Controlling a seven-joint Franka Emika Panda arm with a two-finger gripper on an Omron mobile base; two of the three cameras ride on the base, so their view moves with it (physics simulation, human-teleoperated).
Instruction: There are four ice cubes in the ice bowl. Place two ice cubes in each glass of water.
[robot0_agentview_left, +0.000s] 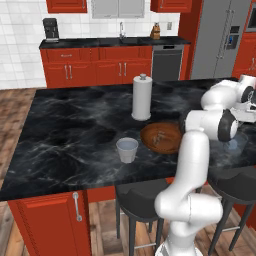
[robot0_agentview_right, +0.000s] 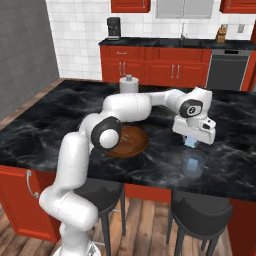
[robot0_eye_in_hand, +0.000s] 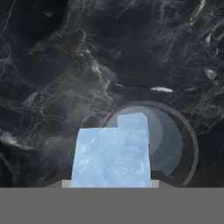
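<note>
Ice cube (robot0_eye_in_hand: 111, 157): pale blue, clamped between the jaws of the gripper (robot0_agentview_right: 191, 143), hanging just above the right-hand glass of water (robot0_agentview_right: 193, 163). In the hand view the glass rim sits toward 3 o'clock of the cube, not squarely beneath it; a second cube (robot0_eye_in_hand: 133, 121) already lies inside.

Ice bowl (robot0_agentview_left: 161, 137): reddish-brown, on the dark marble surface (robot0_agentview_left: 70, 125), at 9 o'clock of that glass in the right base view.

Second glass of water (robot0_agentview_left: 127, 149): at 9 o'clock of the bowl in the left base view; contents cannot be told.

Risk: released now, the cube may clip the rim and skid across the surface, or splash water out. Descending off-centre, the jaws could tip the tumbler.
</note>
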